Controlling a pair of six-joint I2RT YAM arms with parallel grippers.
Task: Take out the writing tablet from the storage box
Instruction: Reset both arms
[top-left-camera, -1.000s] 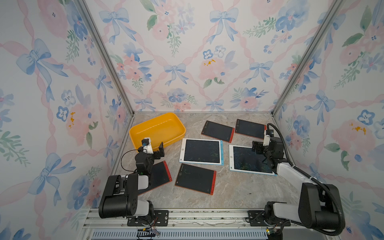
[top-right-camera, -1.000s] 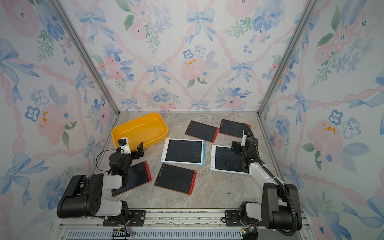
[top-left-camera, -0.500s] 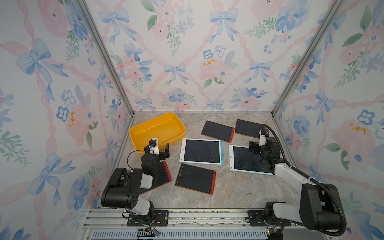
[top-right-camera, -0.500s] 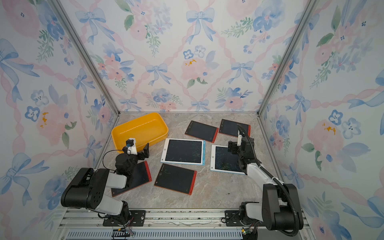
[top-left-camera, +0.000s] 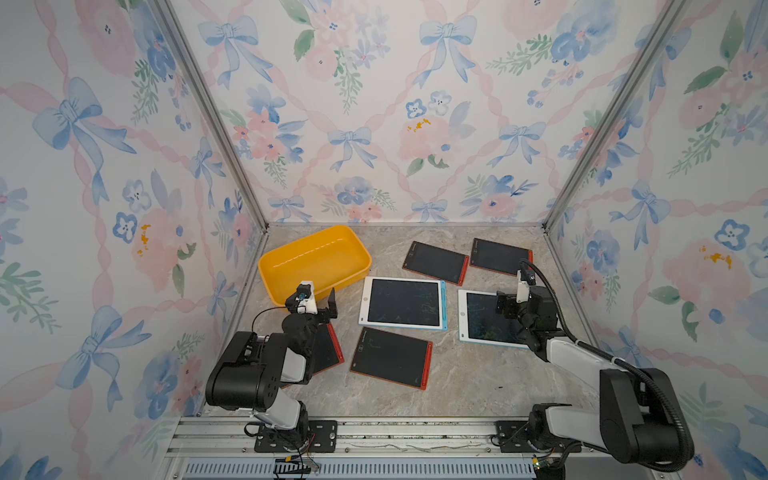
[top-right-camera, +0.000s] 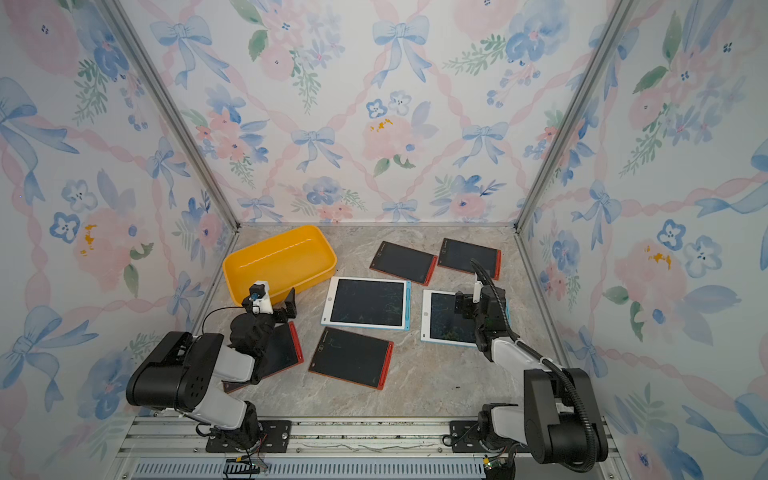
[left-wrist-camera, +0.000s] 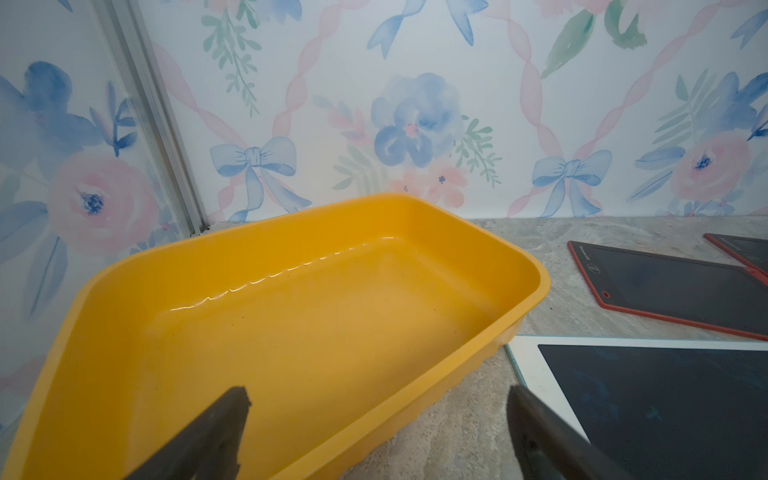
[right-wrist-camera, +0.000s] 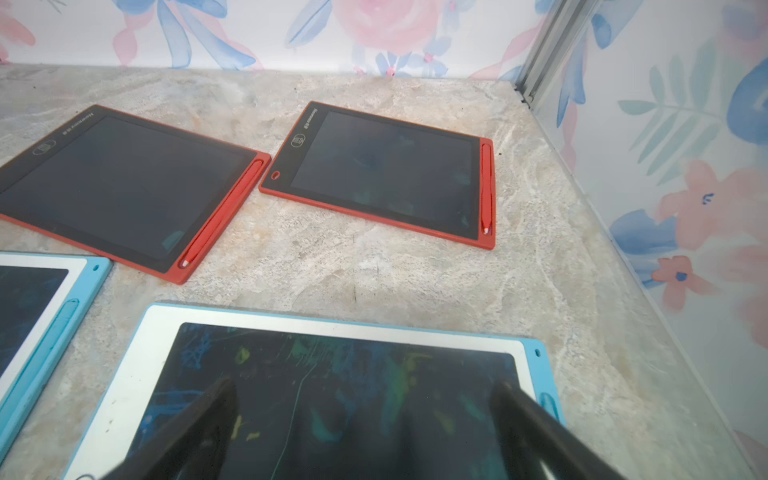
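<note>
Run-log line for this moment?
storage box: empty | writing tablets: six, all outside | left pincer: open, at box rim | right pincer: open, over blue-edged tablet

left pincer (left-wrist-camera: 376, 397) and right pincer (right-wrist-camera: 361, 387) both gape wide, held low.

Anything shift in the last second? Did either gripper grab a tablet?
The left gripper swung slightly toward the middle, in front of the storage box. The right gripper eased nearer and inward above a blue-framed tablet. Both are open; nothing was taken or let go. The box, still empty, and the other tablets lie as before.
</note>
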